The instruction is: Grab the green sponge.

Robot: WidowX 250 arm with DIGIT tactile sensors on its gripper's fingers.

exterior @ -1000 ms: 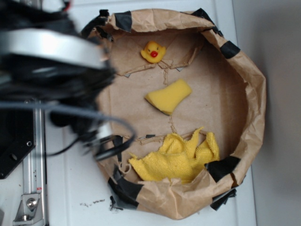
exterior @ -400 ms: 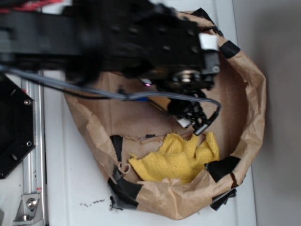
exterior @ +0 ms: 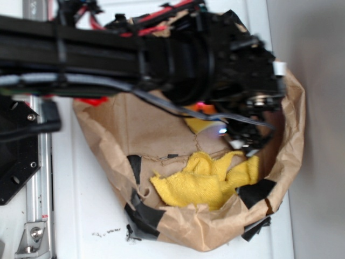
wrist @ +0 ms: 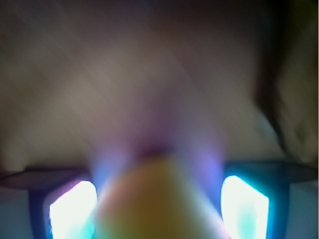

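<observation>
Change: since the earlier frame the arm [exterior: 108, 48] has swung farther toward the right rim of the paper bag [exterior: 294, 135], and the duck is now hidden beneath it.
Claw [exterior: 240, 137]: low inside the bag; its jaws are open.
Sponge [exterior: 198, 125]: yellow, only a sliver visible under the arm at the bag's middle; the blurred wrist view shows a pale yellow mass [wrist: 157, 201] between two lit pads [wrist: 72, 209].
Cloth [exterior: 205, 181]: yellow, crumpled against the bag's lower rim.
Desk [exterior: 75, 216]: white.

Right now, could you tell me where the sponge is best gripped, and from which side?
Probably across its narrow end, coming straight down: in the wrist view the sponge tapers between the fingers, which straddle it. Blur hides its edges.
</observation>
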